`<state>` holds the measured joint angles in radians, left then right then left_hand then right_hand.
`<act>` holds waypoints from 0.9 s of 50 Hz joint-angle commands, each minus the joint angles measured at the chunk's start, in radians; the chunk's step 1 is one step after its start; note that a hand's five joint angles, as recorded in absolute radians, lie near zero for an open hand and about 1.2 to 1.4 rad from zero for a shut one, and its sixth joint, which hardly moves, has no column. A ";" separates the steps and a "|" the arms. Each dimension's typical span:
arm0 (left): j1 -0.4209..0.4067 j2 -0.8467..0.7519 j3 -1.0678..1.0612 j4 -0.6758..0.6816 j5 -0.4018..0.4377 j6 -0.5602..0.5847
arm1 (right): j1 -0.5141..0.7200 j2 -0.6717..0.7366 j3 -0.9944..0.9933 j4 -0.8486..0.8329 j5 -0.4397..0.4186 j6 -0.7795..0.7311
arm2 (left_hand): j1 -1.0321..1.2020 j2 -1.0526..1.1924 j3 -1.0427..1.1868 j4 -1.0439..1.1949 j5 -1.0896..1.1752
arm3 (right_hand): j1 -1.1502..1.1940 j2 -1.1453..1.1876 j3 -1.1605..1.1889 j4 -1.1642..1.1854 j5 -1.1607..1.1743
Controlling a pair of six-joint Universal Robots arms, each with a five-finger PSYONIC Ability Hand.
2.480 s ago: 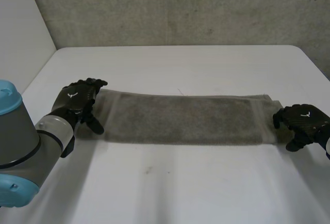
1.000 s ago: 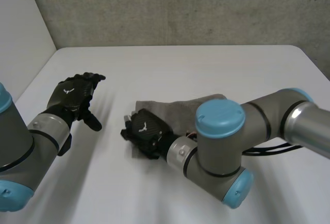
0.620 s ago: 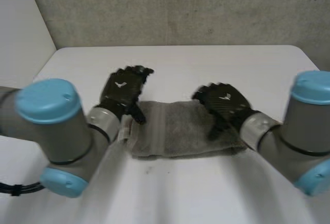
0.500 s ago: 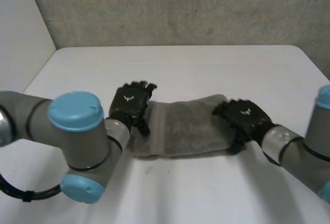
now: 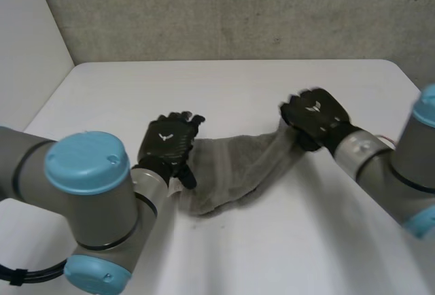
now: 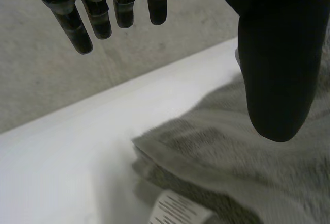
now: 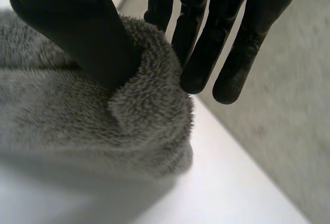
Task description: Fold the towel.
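Right hand [image 5: 314, 117] is up above the white bench [image 5: 224, 81], clamped on the right end of the grey towel [image 5: 234, 167]. Its wrist view shows the thumb [image 7: 77, 33] dug into a plush fold, with the fingers [image 7: 206, 53] straight down just behind the fold. From that grip the cloth slopes down and leftward, rumpled, to a flat, folded part on the bench near the middle. Left hand [image 5: 168, 144] sits at the folded part's left end, spread loose and holding nothing. Its fingers [image 6: 77, 22] are straight and hang clear above the hem, the thumb [image 6: 273, 69] over the cloth. A white label [image 6: 175, 214] peeks out at that edge.
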<state>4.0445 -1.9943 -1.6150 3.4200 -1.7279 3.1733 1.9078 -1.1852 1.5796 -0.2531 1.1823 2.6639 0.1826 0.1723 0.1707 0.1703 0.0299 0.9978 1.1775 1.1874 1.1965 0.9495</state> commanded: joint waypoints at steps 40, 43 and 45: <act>0.005 -0.041 0.157 0.004 -0.022 -0.182 | 0.089 0.009 -0.102 0.153 -0.012 0.553 | 0.054 0.065 0.066 0.067 0.033 | -0.823 -1.003 -1.013 -1.022 -0.949; -0.007 -0.093 0.191 -0.001 -0.006 -0.187 | 0.060 0.009 -0.083 0.153 -0.012 0.568 | 0.060 0.071 0.072 0.072 0.038 | -0.823 -1.003 -1.013 -1.022 -0.949; -0.007 -0.113 0.199 -0.005 0.001 -0.188 | 0.060 0.015 -0.081 0.152 -0.010 0.568 | 0.075 0.085 0.087 0.087 0.053 | -0.823 -1.003 -1.013 -1.022 -0.949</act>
<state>4.0553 -2.0325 -1.4615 3.4226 -1.7482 2.9953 1.9970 -1.1786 1.4767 -0.1006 1.1714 3.2029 0.1994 0.2045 0.2049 0.2025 0.0321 0.2490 0.2483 0.2180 0.2364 0.0762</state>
